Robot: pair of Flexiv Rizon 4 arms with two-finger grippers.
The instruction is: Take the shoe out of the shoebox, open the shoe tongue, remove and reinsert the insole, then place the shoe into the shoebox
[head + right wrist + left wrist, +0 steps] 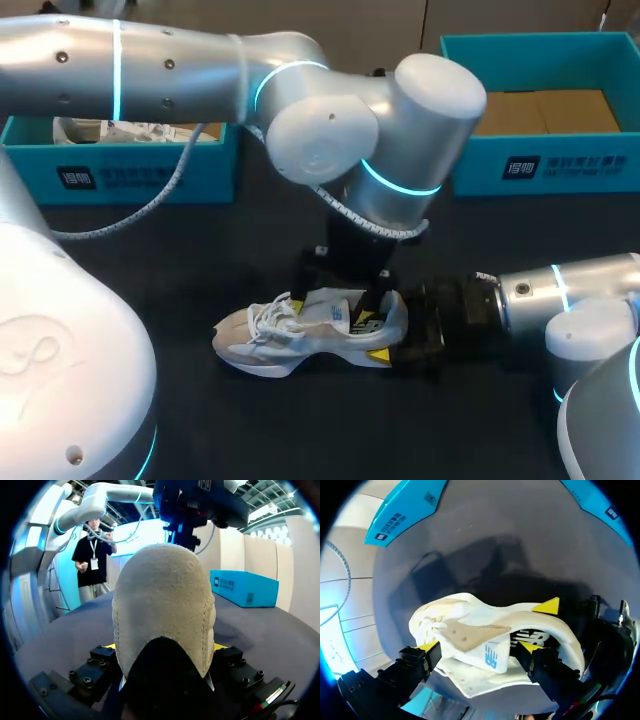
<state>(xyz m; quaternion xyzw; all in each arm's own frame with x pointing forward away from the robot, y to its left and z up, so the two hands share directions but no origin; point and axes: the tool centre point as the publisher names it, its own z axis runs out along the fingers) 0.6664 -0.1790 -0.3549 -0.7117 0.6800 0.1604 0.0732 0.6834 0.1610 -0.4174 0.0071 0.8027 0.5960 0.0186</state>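
your shoe [300, 335] lies on the table [180, 260], well out of the shoebox [540, 165]. its long axis runs across the table, toe toward your left side and heel [165, 600] toward the right. the right gripper [165, 647] is clamped on the heel from both sides. the left gripper [477, 650] straddles the tongue [470, 635]; you cannot tell if it grips. the tongue carries a blue logo [491, 656]; the box print is too small to read.

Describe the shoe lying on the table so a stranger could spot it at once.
Find the dark table with the teal left box and right box at its far edge. In the middle, nearer, a white and beige shoe lies laces up, its heel in the right gripper. It is the only pale thing lying on the tabletop.
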